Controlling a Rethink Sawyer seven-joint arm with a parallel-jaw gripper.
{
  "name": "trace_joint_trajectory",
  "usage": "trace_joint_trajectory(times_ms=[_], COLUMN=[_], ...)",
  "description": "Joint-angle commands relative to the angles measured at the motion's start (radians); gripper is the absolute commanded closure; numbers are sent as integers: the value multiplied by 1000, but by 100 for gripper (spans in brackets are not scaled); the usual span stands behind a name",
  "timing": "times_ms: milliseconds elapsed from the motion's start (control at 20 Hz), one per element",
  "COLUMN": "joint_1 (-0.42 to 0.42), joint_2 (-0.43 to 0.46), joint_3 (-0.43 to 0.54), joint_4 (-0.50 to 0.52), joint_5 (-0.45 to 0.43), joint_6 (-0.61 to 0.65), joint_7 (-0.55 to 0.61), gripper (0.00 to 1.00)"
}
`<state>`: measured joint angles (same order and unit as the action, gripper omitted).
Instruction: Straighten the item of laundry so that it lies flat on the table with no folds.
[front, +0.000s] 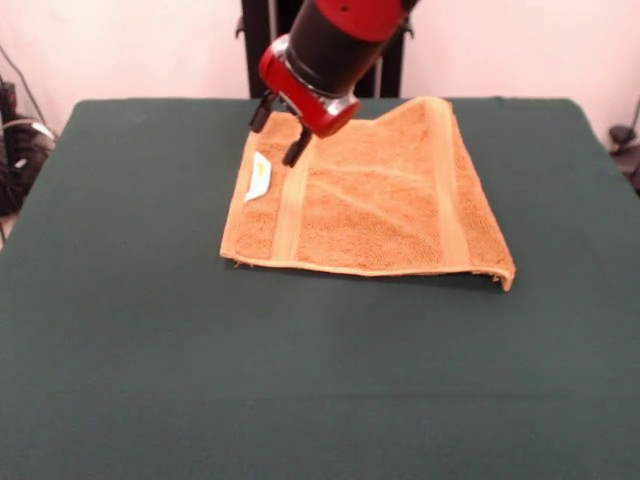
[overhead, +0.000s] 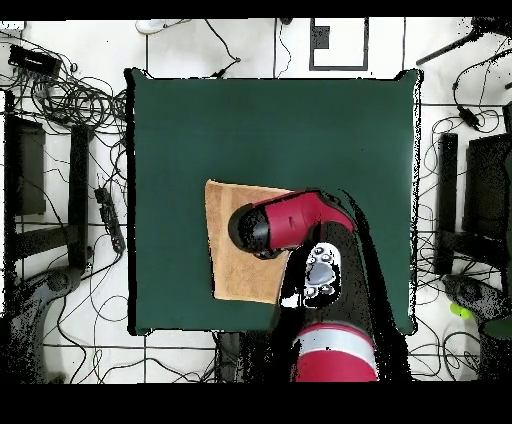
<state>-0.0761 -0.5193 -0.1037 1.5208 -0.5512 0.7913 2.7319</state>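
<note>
The item of laundry (front: 370, 195), an orange-tan terry towel, lies spread on the dark green table (front: 150, 330) toward its far middle. Two paler bands run across it, and a small white label (front: 258, 177) sits by its left edge. Its front right corner (front: 505, 275) curls up slightly, and the far edge looks a little rumpled. My gripper (front: 280, 130) hangs tilted just above the towel's far left corner, open, with nothing between its black fingers (front: 297, 148). In the overhead view the red arm (overhead: 290, 222) covers much of the towel (overhead: 230, 265), and the fingers are hidden under it.
Green table surface (overhead: 270, 130) extends well beyond the towel on all sides but the far one. Cables (overhead: 80, 100) and dark stands (overhead: 25, 170) lie on the floor around the table.
</note>
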Motion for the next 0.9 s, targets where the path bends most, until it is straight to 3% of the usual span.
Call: trace_joint_trajectory(times_ms=[50,500,900], joint_1=[-32,-63,-8], joint_2=[55,29,32], joint_3=[188,234,192], joint_4=[125,175,132], joint_5=[51,41,-32], joint_6=[-81,-254,-276], joint_7=[-136,-41,-65], gripper=[0,0,0])
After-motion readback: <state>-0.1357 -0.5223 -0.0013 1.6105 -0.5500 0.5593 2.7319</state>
